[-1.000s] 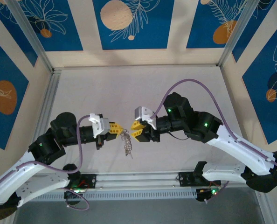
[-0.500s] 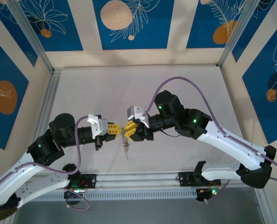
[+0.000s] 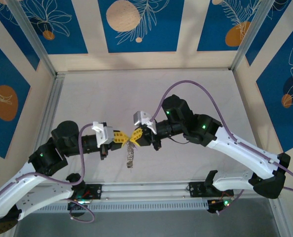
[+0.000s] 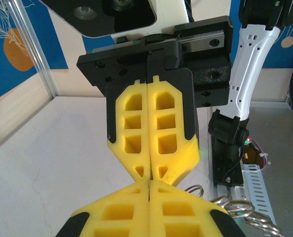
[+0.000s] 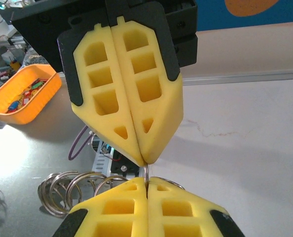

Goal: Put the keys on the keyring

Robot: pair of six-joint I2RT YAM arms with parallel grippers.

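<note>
- Left pincer (image 3: 127, 138): the yellow honeycomb fingers (image 5: 129, 94) are pressed together along a straight seam. The arm reaches in from the left, with its tip pointing toward the middle of the counter (image 3: 201, 94).
- Right pincer (image 3: 136, 136): its yellow fingers (image 4: 154, 118) are likewise pressed together. It points the opposite way, so the two tips meet nose to nose above the middle of the counter.
- The keyring (image 3: 130, 155), top view: a slim silvery bundle hangs from the point where the tips meet. Its long axis runs from the tips straight toward the near edge of the counter, between the two arms.
- The keyring, right wrist view: a thin wire (image 5: 145, 172) stands upright from the seam of the right pincer to the tip seam of the left one, nipped at both ends. Several overlapping wire loops (image 5: 77, 187) fan out to the left of it.
- The keyring, left wrist view: loops (image 4: 230, 205) emerge just right of the left pincer's own fingers.
- Individual keys on the bundle are too small to tell apart.
- Orange tray (image 5: 45, 91): it sits on the surface well beyond the tips and holds small coloured pieces, whose markings are too small to read.
- Purple cable (image 3: 186, 85): it arches over the right arm.
- Backdrop panels (image 3: 136, 24): blue, with white leaf outlines and orange discs.
</note>
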